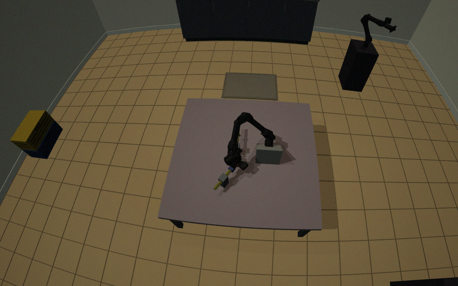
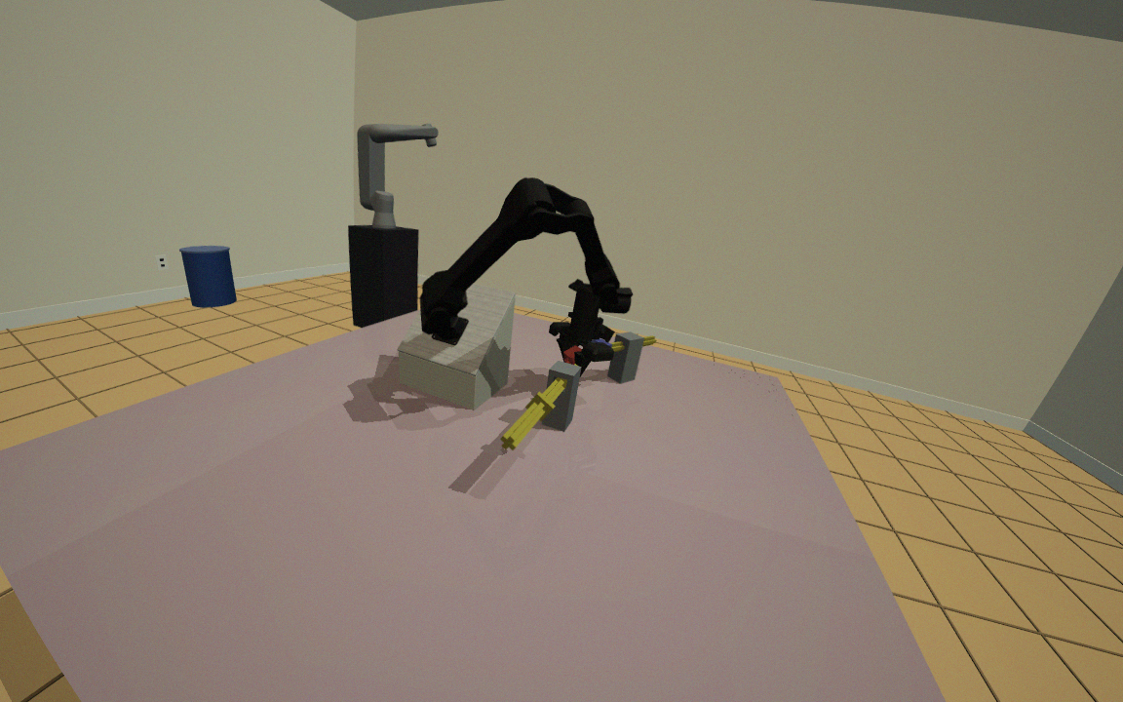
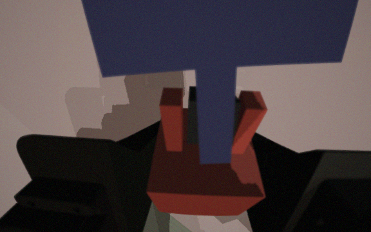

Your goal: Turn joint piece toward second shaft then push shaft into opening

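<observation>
Red-and-blue joint piece [image 3: 205, 180] gripped, yellow second shaft [image 2: 530, 421] outside its opening
</observation>
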Tool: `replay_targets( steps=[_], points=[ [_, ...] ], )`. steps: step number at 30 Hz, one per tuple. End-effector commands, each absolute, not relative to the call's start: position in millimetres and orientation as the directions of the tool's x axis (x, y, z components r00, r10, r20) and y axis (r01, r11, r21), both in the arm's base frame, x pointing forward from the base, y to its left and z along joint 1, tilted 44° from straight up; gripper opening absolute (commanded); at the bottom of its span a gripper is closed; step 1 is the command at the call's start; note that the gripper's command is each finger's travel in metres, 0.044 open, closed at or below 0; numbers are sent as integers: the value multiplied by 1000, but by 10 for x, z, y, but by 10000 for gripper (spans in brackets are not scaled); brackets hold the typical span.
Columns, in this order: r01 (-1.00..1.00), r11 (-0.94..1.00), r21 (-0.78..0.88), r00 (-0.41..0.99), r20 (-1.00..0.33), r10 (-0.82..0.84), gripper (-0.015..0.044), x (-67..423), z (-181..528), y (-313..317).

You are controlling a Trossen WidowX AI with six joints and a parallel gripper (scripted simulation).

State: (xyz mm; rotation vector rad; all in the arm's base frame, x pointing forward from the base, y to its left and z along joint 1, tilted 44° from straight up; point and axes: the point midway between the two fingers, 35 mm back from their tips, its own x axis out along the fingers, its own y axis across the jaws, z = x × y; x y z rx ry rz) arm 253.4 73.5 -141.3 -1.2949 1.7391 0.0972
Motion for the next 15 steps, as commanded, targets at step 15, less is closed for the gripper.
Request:
replay_targets(
  steps=[15],
  points=[
    [-913,283,-293,-56,-597,-800,0,2595,-1333,726]
  ],
)
